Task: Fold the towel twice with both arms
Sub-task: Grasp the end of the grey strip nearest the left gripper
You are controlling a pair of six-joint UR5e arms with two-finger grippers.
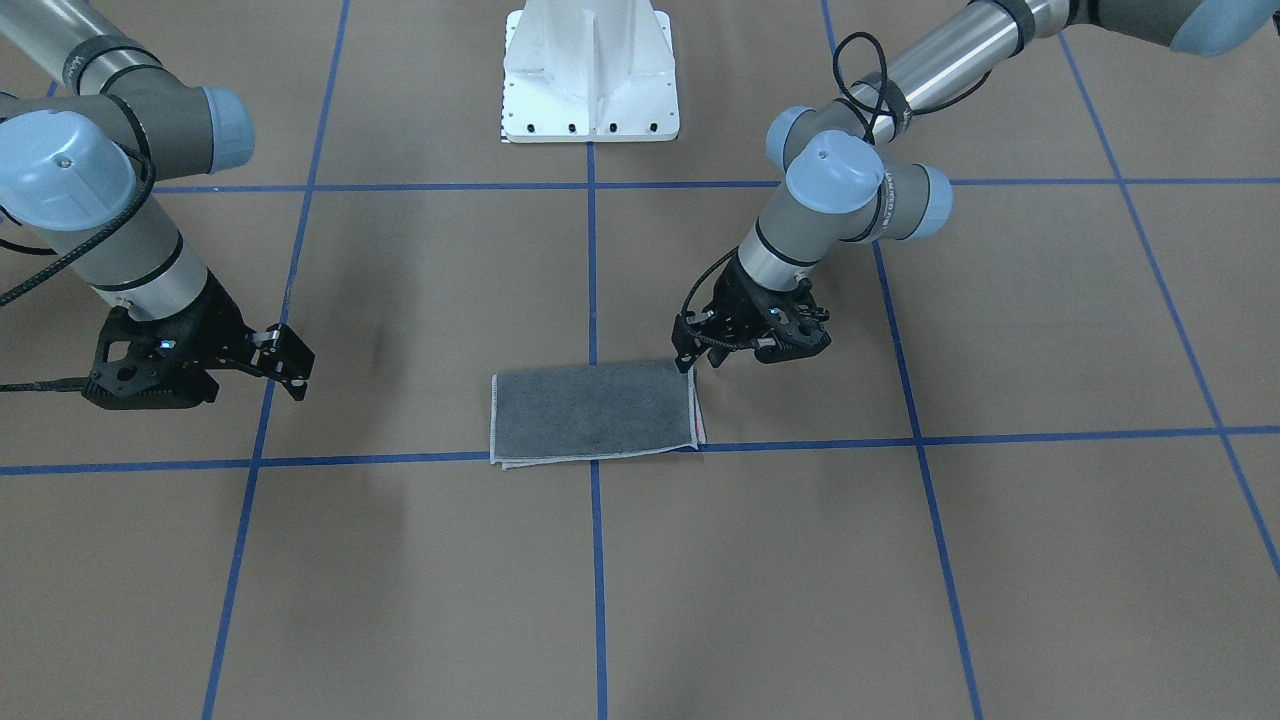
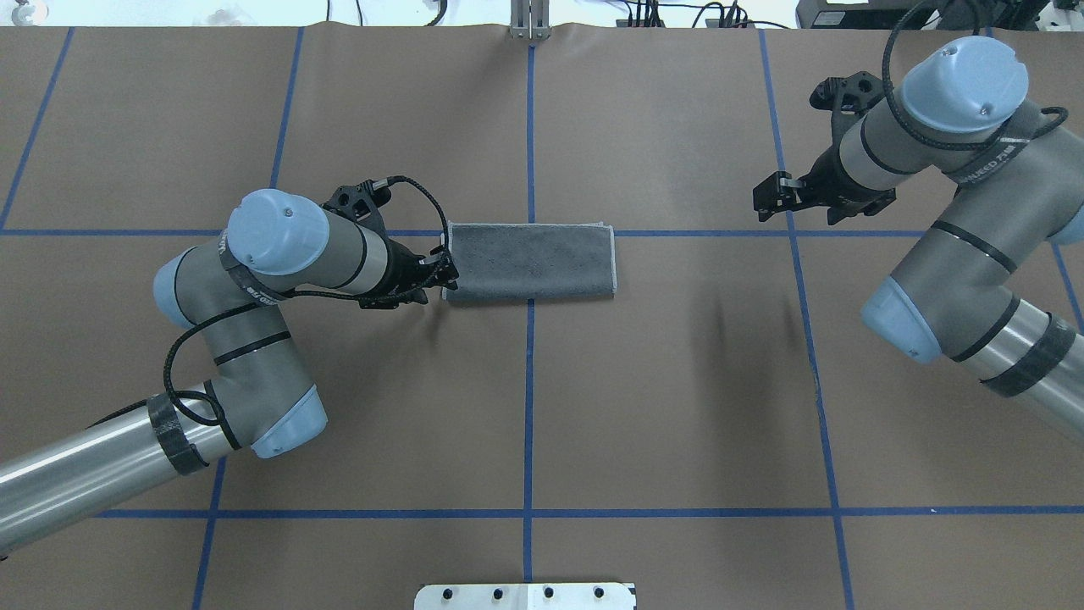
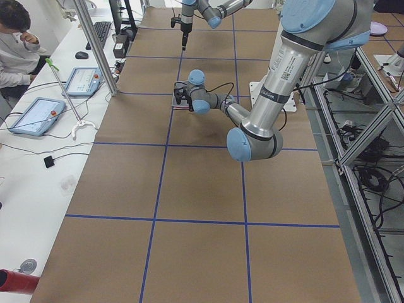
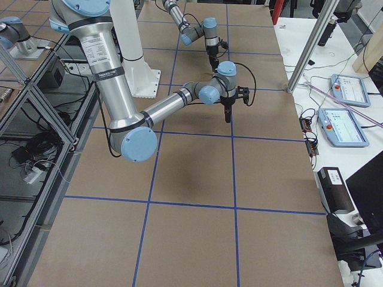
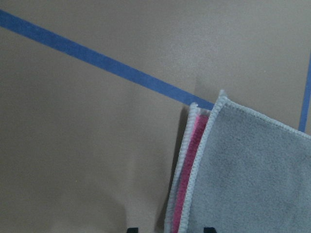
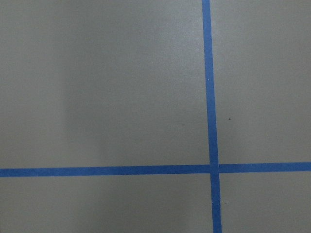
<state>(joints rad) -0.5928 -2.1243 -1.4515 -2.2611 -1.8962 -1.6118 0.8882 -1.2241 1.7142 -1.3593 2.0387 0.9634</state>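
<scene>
The towel (image 1: pixel 590 410) lies flat near the table's middle, folded into a dark grey rectangle (image 2: pixel 529 261). A pink strip and the light stitched edging show at its end (image 5: pixel 192 160). My left gripper (image 1: pixel 692 362) is low at that short end, by the corner nearer the robot (image 2: pixel 445 275). It is open. In the left wrist view its two fingertips (image 5: pixel 132 229) stand on either side of the towel's layered edge. My right gripper (image 2: pixel 765 202) is open and empty above bare table, well off the towel's other end (image 1: pixel 297 372).
Blue tape lines (image 2: pixel 529 381) mark a grid on the brown table cover. The white pedestal base (image 1: pixel 590 75) stands at the robot's edge of the table. Tablets and cables (image 3: pixel 31 113) lie on a side bench beyond the far edge.
</scene>
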